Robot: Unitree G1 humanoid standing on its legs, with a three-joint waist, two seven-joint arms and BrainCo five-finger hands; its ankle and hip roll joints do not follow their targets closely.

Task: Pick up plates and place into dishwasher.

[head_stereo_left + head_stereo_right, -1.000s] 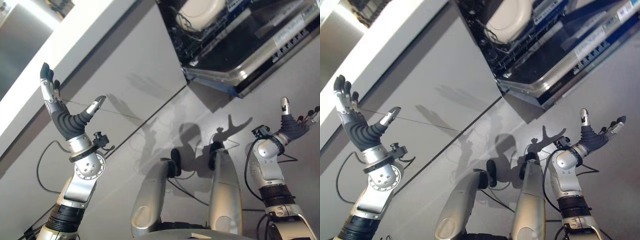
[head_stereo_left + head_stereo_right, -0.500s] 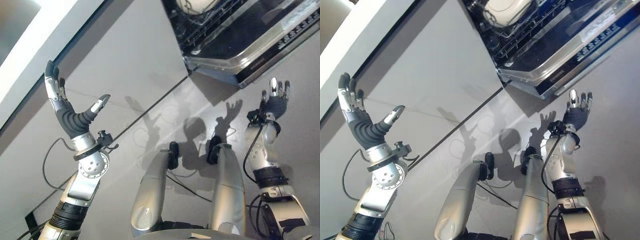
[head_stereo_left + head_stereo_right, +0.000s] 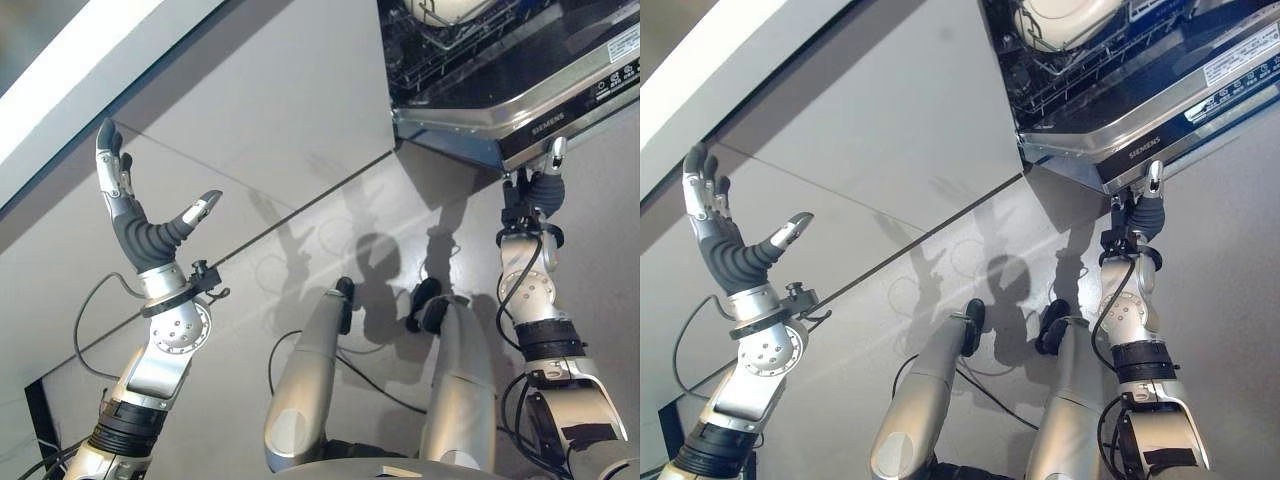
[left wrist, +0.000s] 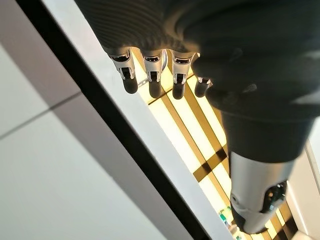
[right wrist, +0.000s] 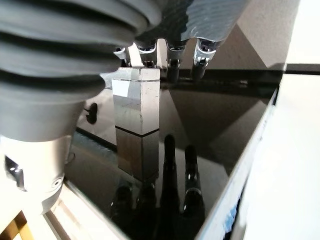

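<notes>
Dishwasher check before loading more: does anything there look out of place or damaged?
Nothing stands out. The dishwasher door hangs open, a pale dish sits in the rack, and the right hand reaches the door's edge.

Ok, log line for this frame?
dishwasher door: open, plate in rack | right hand: fingers straight at door's edge | left hand: open, raised, empty

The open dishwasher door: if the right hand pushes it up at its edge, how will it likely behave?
The dishwasher door looks like a stiff metal panel, so it would probably swing as one piece, not flex. Its glossy face may be slippery under the right hand. The plate in the rack might rattle.
</notes>
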